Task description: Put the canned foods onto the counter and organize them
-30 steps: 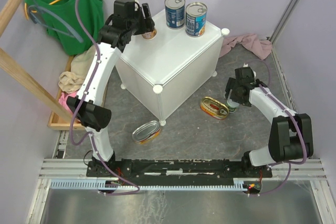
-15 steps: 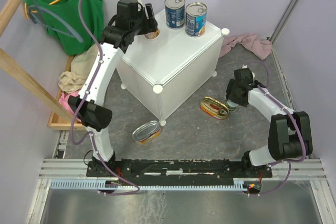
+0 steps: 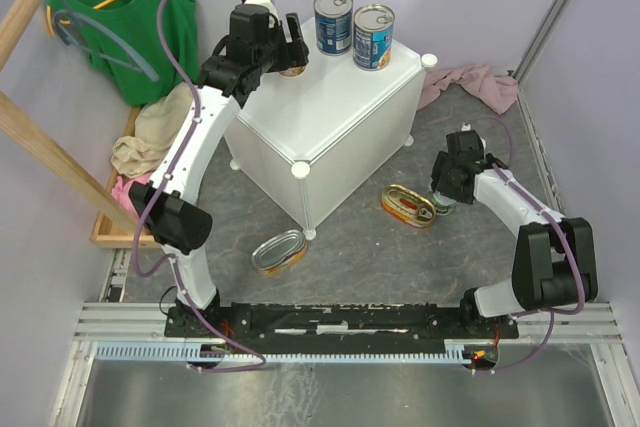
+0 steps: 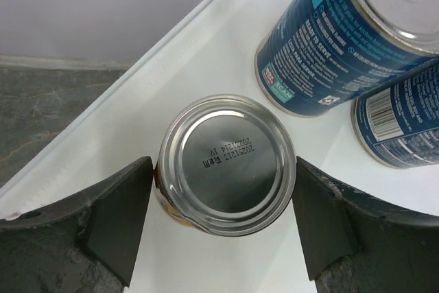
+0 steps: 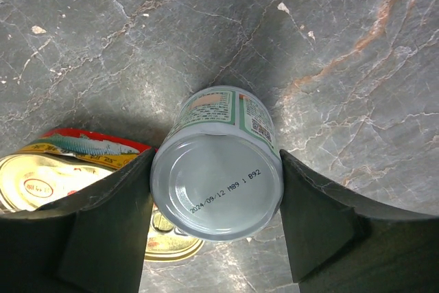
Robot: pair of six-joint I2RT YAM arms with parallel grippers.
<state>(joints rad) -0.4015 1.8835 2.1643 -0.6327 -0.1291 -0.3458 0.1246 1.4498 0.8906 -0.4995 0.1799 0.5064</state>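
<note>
The left gripper (image 4: pixel 223 193) flanks a small can (image 4: pixel 226 159) standing on the white counter (image 4: pixel 171 66); whether it presses the can I cannot tell. The right gripper (image 5: pixel 216 193) clamps the green-white can (image 5: pixel 219 111) on the floor (image 5: pixel 343 32).

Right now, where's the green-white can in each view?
Top external: green-white can right of centre, down off the counter.
Left wrist: not in it.
Right wrist: dead centre, clamped in the right pincer.
Shared landmark: oval red-yellow tin, just left of the can in both views.
</note>
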